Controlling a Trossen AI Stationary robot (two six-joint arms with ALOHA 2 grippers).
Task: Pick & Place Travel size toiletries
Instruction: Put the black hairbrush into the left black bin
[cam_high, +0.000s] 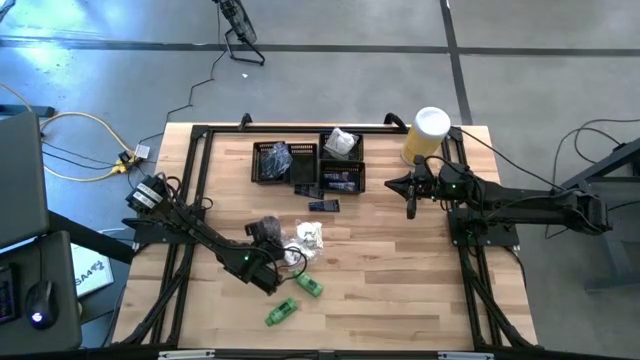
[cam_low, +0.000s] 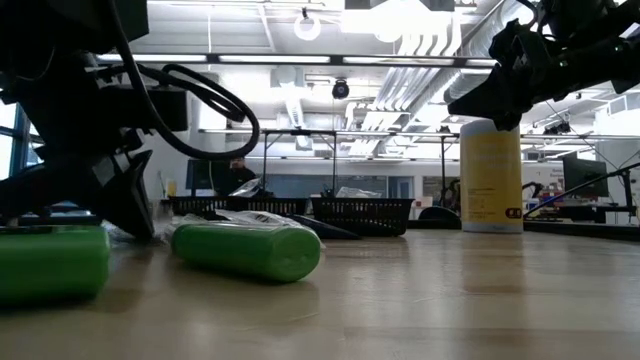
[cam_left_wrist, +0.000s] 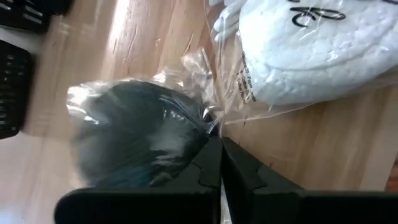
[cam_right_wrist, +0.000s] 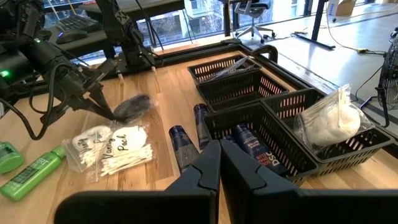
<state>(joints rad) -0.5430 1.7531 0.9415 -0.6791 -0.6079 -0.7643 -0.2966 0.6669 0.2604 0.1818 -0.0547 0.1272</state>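
Wooden table (cam_high: 400, 270) in an open workshop, black mesh trays (cam_high: 305, 165) along its far edge. The left gripper (cam_high: 268, 232) has its fingers (cam_left_wrist: 214, 168) clamped on the clear wrapper of a dark round packet (cam_left_wrist: 140, 134), apparently pinching film because it offers the easiest hold. Beside it lies a white sachet (cam_left_wrist: 311, 53); green tubes (cam_high: 295, 300) rest nearer the front. The right gripper (cam_high: 411, 205) waits, fingers together, near the yellow cylinder (cam_high: 427, 133).

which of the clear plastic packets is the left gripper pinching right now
The dark one, pinched by the left gripper; the white vanity packet lies untouched beside it.
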